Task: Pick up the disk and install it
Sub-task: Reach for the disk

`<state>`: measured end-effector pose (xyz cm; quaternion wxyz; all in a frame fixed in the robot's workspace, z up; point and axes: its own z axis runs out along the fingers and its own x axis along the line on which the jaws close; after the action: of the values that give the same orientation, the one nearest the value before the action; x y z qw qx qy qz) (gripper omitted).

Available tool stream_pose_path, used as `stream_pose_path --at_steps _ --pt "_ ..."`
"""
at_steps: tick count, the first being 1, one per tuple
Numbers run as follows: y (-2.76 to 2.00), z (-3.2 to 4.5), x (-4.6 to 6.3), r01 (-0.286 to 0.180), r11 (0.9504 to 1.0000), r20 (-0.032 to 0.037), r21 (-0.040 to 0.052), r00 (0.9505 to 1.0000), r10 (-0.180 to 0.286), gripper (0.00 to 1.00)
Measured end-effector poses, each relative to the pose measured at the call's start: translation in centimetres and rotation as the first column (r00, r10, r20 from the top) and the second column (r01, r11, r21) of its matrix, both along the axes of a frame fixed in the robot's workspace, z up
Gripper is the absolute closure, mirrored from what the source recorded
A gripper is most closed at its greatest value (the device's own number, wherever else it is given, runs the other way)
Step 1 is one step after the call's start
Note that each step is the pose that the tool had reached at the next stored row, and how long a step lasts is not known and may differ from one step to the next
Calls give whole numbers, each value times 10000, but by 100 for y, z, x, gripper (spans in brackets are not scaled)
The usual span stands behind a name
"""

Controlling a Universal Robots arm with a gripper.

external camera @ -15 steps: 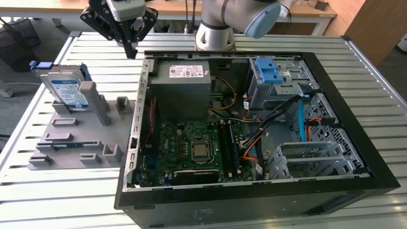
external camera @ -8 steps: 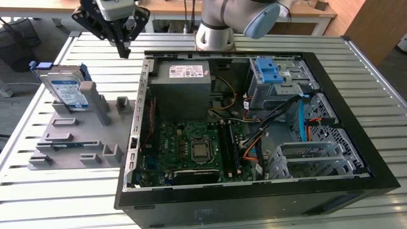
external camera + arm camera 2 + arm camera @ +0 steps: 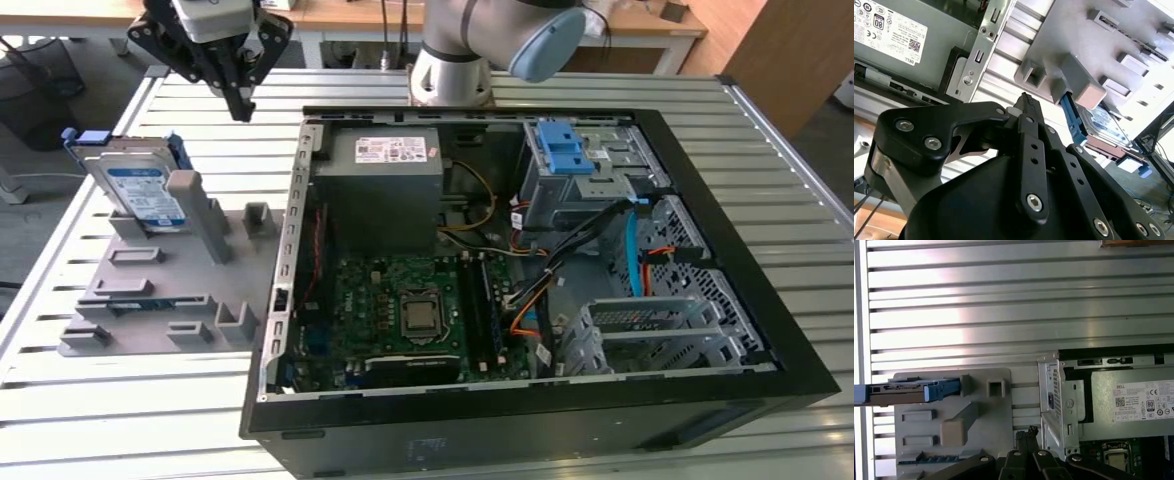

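Observation:
The disk (image 3: 142,188) stands on edge in a slot at the far end of a grey holder (image 3: 150,292), at the exterior view's left; its white label with a blue band faces the camera and a blue frame edges it. The first wrist view shows the disk (image 3: 901,390) edge-on, and the second wrist view catches the disk (image 3: 1105,126) behind a grey post. My black gripper (image 3: 242,108) hangs above the slatted table, beyond the disk and toward the case. Its fingers (image 3: 1026,102) meet at the tips with nothing between them, as the first wrist view of the gripper (image 3: 1028,433) also shows.
An open computer case (image 3: 287,300) lies beside the holder, with a grey power supply (image 3: 387,170), a motherboard (image 3: 407,310) and a grey drive bay topped by a blue latch bracket (image 3: 566,150). The arm's base (image 3: 451,75) stands behind the case on the slatted metal table (image 3: 134,420).

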<state>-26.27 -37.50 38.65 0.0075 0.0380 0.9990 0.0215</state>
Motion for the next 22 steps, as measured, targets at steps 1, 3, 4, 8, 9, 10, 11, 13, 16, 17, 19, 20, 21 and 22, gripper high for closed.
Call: stream_pose_path --at_steps 1,3,4,8,9,10,11,13,16,17,19,20,21,22 --pt "0 0 -5 0 10000 -1 -1 10000 0 89" --pt "0 0 -5 -2 10000 -1 -1 10000 2 89" --pt "0 0 -6 -2 10000 -1 -1 10000 2 89" --pt "0 0 -9 -1 10000 -1 0 10000 1 89" --pt "0 0 -13 0 10000 0 0 10000 0 89" --pt "0 0 -19 1 10000 -2 -1 10000 -1 89" --pt "0 0 -25 0 10000 -2 -1 10000 0 89" --pt "0 -1 -44 0 10000 -1 0 10000 0 89" --pt "1 -2 -73 -1 10000 -1 -1 10000 1 89" --pt "0 -2 -85 -1 10000 -1 -1 10000 1 89" --pt "1 -3 -109 -1 10000 -1 -1 10000 1 89" --pt "2 -3 -122 -1 10000 -1 -1 10000 1 89" --pt "2 -4 -138 -1 10000 -1 -1 10000 1 89" --pt "3 -4 -151 -1 10000 0 -1 10000 1 89"
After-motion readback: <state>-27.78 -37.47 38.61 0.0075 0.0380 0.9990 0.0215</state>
